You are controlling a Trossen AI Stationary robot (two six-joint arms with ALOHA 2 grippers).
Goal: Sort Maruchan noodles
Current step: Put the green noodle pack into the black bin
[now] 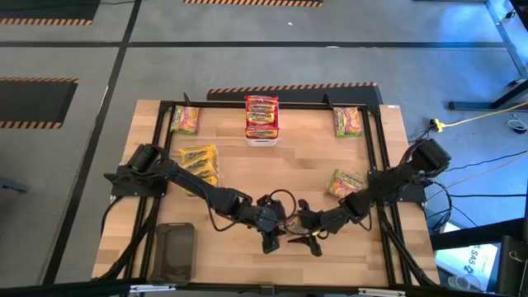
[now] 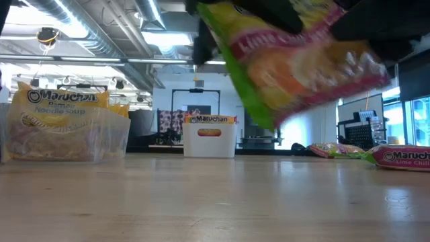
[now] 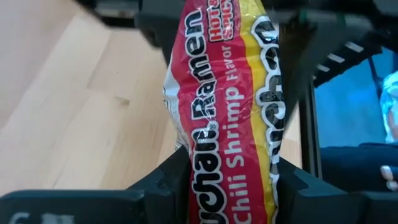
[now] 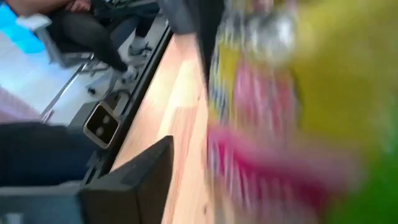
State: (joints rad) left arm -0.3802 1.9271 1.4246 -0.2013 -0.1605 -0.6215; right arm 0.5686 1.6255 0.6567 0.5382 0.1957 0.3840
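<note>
A Maruchan noodles packet (image 2: 302,64) with green, pink and yellow print, labelled Chili Shrimp (image 3: 227,124), hangs tilted above the table's near middle. There my two grippers meet. My left gripper (image 1: 276,224) is shut on it. My right gripper (image 1: 304,223) stands open at the packet's other end. One of its fingers (image 4: 134,180) is apart from the packet (image 4: 267,124), and the packet hides the other. Whether it still touches, I cannot tell. My left gripper pinches the packet between its two fingers (image 3: 165,183), which stand against its two long sides (image 3: 186,168) at the end nearest the wrist. The packet's length runs along the fingers, printed face toward the wrist camera. It is lifted clear of the table and tilted.
A white bin (image 1: 261,136) with red-orange packets stands at the far middle. A clear bin (image 2: 64,131) of yellow packets is at the left. Loose packets lie at far left (image 1: 186,120), far right (image 1: 347,121) and right (image 1: 345,182). A dark tray (image 1: 174,250) sits near left.
</note>
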